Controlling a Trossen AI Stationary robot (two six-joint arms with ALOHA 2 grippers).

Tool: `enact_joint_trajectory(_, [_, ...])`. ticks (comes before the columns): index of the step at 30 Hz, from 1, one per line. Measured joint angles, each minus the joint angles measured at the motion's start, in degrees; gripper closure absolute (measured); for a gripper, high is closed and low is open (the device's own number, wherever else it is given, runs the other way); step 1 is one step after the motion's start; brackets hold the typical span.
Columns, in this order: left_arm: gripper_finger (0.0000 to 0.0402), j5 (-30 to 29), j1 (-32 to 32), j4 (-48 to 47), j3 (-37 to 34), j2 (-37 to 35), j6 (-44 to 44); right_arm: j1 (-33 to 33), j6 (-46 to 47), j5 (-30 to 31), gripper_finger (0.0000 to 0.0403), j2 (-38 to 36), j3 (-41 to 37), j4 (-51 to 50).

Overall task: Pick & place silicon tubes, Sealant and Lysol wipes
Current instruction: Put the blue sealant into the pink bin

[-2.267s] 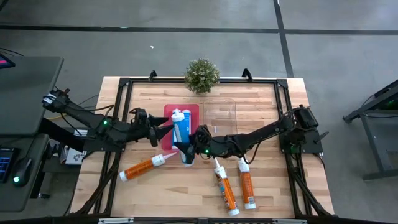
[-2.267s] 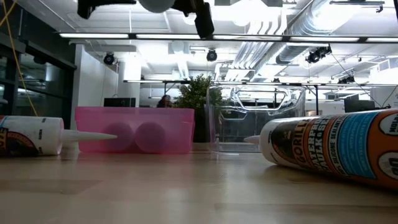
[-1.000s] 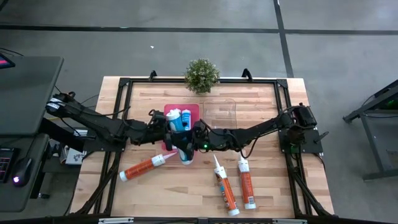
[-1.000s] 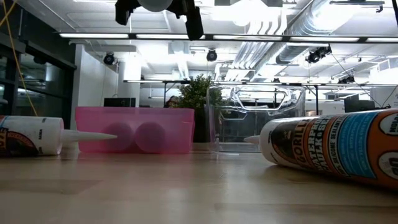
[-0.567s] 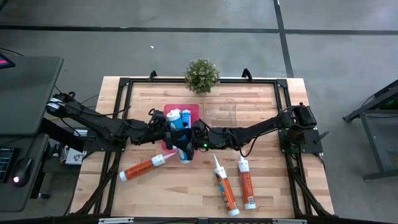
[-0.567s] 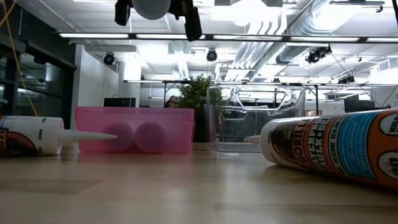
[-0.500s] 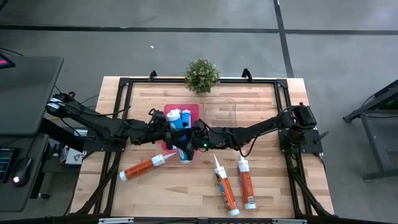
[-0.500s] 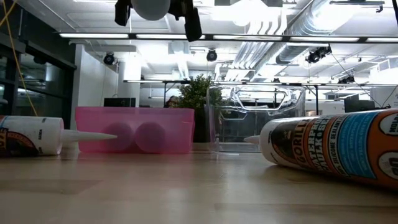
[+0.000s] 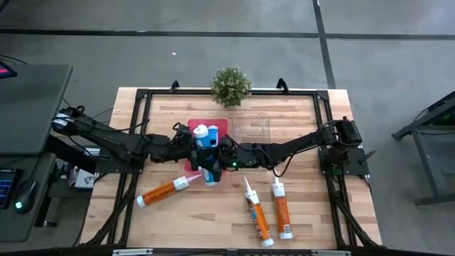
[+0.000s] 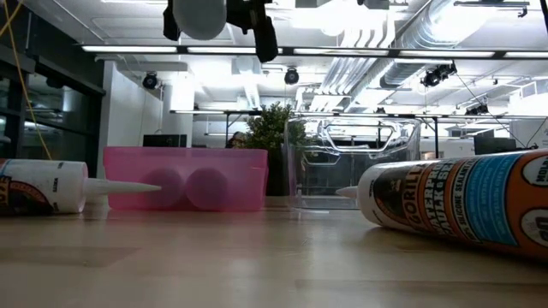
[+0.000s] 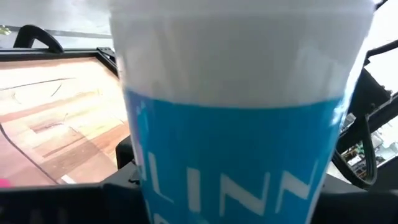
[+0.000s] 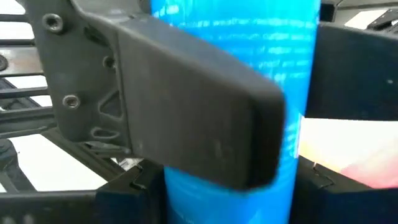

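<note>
**Two hands meet on one blue tube above the pink bin**

Wooden surface (image 9: 213,213), seen from above: both arms reach to the centre, where the left hand (image 9: 190,151) and right hand (image 9: 217,158) converge on a blue-and-white sealant tube (image 9: 207,162) at the 6 o'clock edge of the pink bin (image 9: 220,125). Two more tubes lie inside the bin. One sealant tube (image 9: 162,190) lies at 7 o'clock from the bin, two more tubes (image 9: 257,212) at 5 o'clock. A clear bin (image 9: 252,126) sits at 3 o'clock from the pink one, a small plant (image 9: 230,85) at 12 o'clock.

The level view adds height: the tube's white end (image 10: 200,15) hangs well above the pink bin, clear of the surface.

The left wrist view is filled by the tube's blue label (image 11: 236,155), pinched between that hand's fingers. The right wrist view shows the tube (image 12: 292,56) between its own fingers, with the other hand's finger (image 12: 186,118) pressed across it.
</note>
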Motion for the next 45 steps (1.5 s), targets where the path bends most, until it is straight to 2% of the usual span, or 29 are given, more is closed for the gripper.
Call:
enact_joint_trajectory(5, [0.0218, -4.74, 0.19, -4.94, -0.09, -2.38, 1.51, -0.72, 5.75, -2.4, 0.0094, -0.02, 0.1, -7.55])
enact_joint_trajectory(8, [0.0218, -6.93, 0.61, -9.77, -0.03, -4.65, 1.26, -0.85, 6.16, -3.88, 0.0073, -0.02, 0.08, -9.94])
enact_joint_trajectory(16, [0.0218, -6.53, 6.17, -23.38, -0.01, -9.8, -0.2, -0.78, 5.61, -5.17, 0.0072, -0.82, 0.03, -12.05])
enact_joint_trajectory(22, [0.0218, 1.5, 13.29, -33.22, -0.02, -9.01, -8.14, -0.86, 4.09, -5.14, 0.0069, -3.81, -0.06, -15.44])
enact_joint_trajectory(26, [0.0218, 5.96, 17.69, -34.13, -0.02, -7.19, -11.81, -0.71, 2.39, -4.73, 0.0069, -7.06, -0.05, -15.44])
enact_joint_trajectory(32, [0.0218, 12.22, 23.4, -34.31, 0.0, -3.69, -13.29, 0.23, -1.33, -0.62, 0.0069, -12.1, -0.04, -17.92])
enact_joint_trajectory(39, [0.0218, 12.11, 25.32, -35.29, 0.27, 1.4, -9.0, 1.27, -5.67, 3.73, 0.0069, -17.02, -0.03, -21.9])
enact_joint_trajectory(45, [0.0218, 10.54, 25.21, -36.2, 1.26, 5.87, -8.13, 1.6, -6.68, 4.4, 0.0069, -18.21, -0.03, -23.16])
